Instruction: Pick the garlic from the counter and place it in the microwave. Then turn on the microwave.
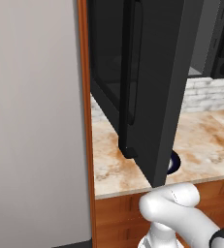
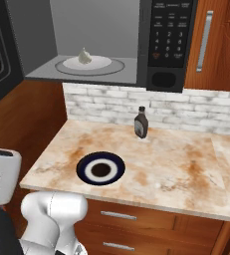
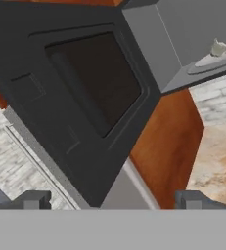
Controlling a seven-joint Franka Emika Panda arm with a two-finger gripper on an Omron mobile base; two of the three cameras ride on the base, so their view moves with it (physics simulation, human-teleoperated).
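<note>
Arm (image 2: 54, 211) nearest, white elbow low in front of the wooden cabinet fronts (image 2: 136, 224). Gripper (image 3: 112, 199) with its two dark fingertips (image 3: 33, 199) set wide apart, nothing between them — it faces the inner side of the microwave door (image 3: 85, 97) from close by, not touching it as far as can be told.

Counter (image 2: 176, 169) next: beige marble-look slab with rusty veins. On it, near the front edge, a round plate (image 2: 100, 169) — dark blue rim, white ring, dark centre — bare on top. Further back, close to the brick wall strip (image 2: 186, 112), a small dark sauce bottle (image 2: 141, 122) stands upright, well apart from the plate.

Microwave (image 2: 169, 45) above the counter, black, door swung fully open. In the left base view the door (image 1: 147, 72) stands edge-on and hides much of the counter behind it, its vertical black handle (image 1: 131, 77) facing the camera. Grey cavity exposed.

Garlic (image 2: 84, 56) inside the cavity — small whitish bulb with pointed tip, sitting on the round turntable (image 2: 89, 64), a little left of its middle. In the hand view the same bulb (image 3: 217, 48) shows small at the upper right, near the turntable's middle.

Button panel (image 2: 169, 32) at the microwave's right side, wooden cupboard with a metal handle (image 2: 204, 41) just beyond it.
</note>
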